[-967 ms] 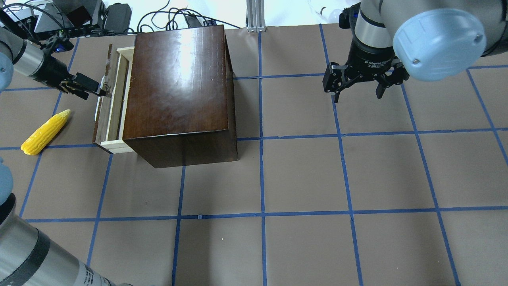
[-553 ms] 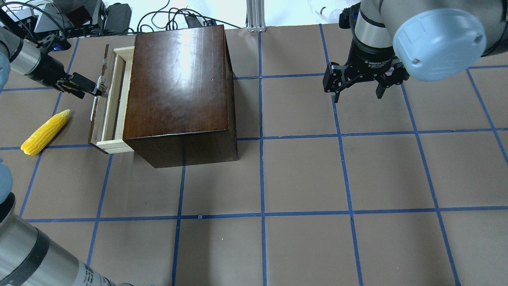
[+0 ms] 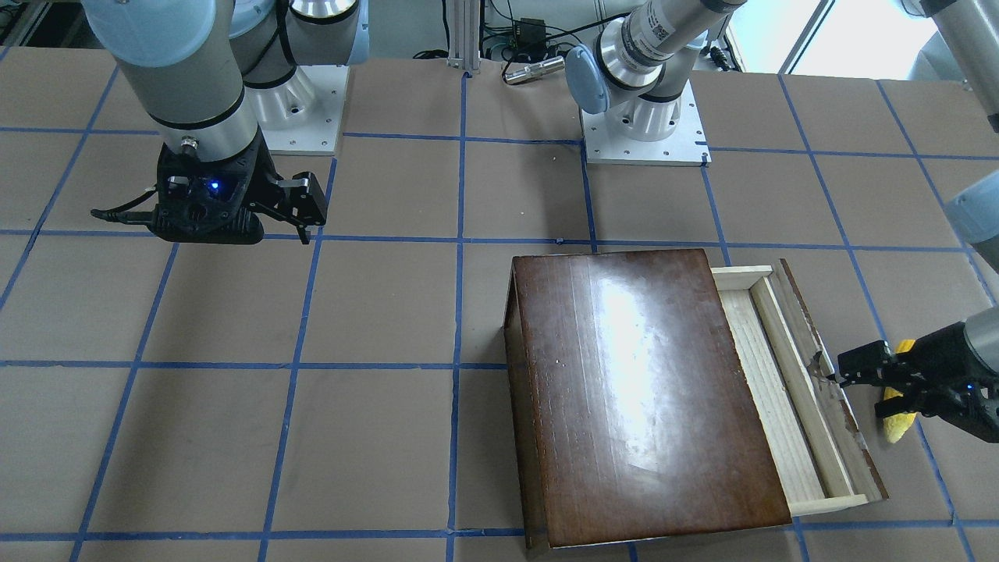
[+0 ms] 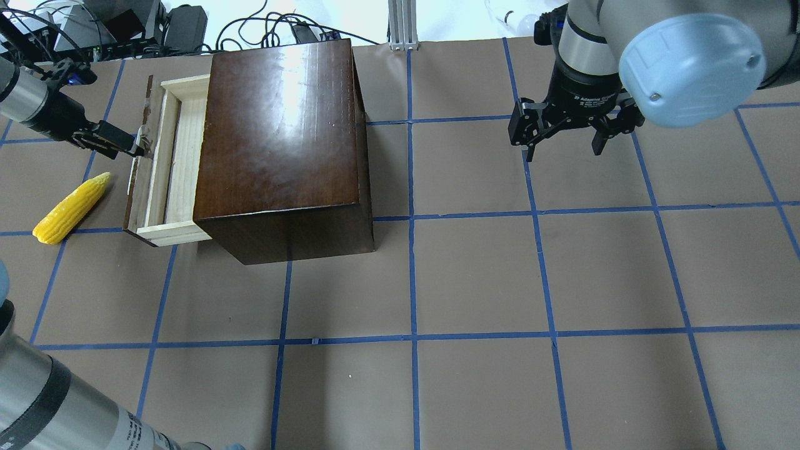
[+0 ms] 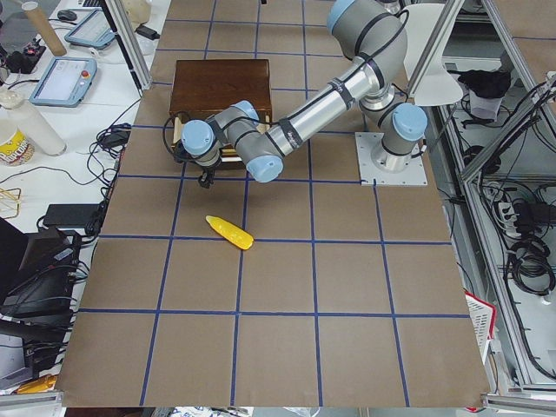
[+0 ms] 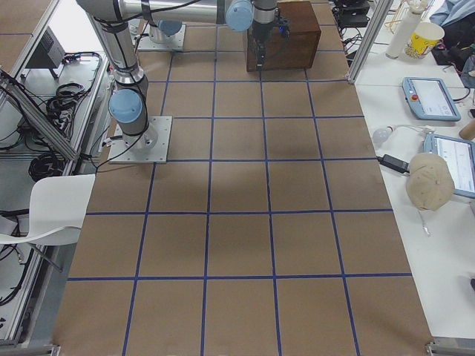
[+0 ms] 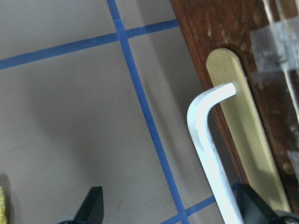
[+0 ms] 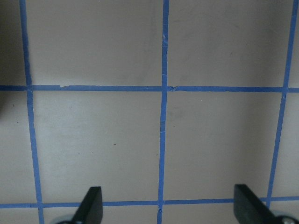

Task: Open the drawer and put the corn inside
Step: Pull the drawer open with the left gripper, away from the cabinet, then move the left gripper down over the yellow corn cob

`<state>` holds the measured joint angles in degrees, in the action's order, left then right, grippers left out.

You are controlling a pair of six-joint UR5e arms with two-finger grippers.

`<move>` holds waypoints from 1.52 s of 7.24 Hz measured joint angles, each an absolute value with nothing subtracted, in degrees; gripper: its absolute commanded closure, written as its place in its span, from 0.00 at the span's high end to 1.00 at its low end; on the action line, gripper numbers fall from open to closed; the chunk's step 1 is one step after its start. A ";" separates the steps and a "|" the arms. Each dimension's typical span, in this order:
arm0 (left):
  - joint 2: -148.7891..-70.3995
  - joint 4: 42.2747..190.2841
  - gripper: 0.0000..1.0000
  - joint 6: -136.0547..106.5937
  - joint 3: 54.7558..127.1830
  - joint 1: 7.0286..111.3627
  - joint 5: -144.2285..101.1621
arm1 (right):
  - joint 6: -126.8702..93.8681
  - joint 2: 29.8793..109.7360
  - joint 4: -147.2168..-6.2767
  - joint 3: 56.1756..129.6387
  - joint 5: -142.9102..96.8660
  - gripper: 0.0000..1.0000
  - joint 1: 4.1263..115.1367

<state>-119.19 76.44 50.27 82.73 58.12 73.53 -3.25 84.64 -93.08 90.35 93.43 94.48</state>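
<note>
The dark-brown box point(image 4: 281, 137) stands at the back left. Its drawer point(image 4: 184, 156) of pale wood is pulled partly out to the left, with the chipped brown front panel point(image 4: 139, 181) leading. My left gripper point(image 4: 134, 145) is at that panel. In the left wrist view its fingertips point(image 7: 93, 205) stand wide apart, and the white handle point(image 7: 210, 140) lies between them, near the right one. The yellow corn point(image 4: 72, 208) lies on the table left of the drawer, apart from it. My right gripper point(image 4: 565, 140) hangs open and empty over the far right.
The table is brown paper with a blue tape grid. Cables and devices point(image 4: 125, 25) crowd the back left edge behind the box. An aluminium post point(image 4: 403, 25) stands at the back centre. In the front-facing view the corn point(image 3: 897, 425) lies just under my left gripper point(image 3: 847, 371).
The drawer has slid further out to the left, and my left gripper has moved left with its front panel. The corn and the right arm have not moved.
</note>
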 measured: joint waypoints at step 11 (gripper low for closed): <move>-119.41 68.98 1.00 68.71 83.50 49.86 89.54 | -3.25 84.68 -93.10 90.35 93.43 1.00 94.48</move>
<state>-119.41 68.98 68.71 83.50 49.86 89.54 -3.25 84.68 -93.10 90.35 93.43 94.48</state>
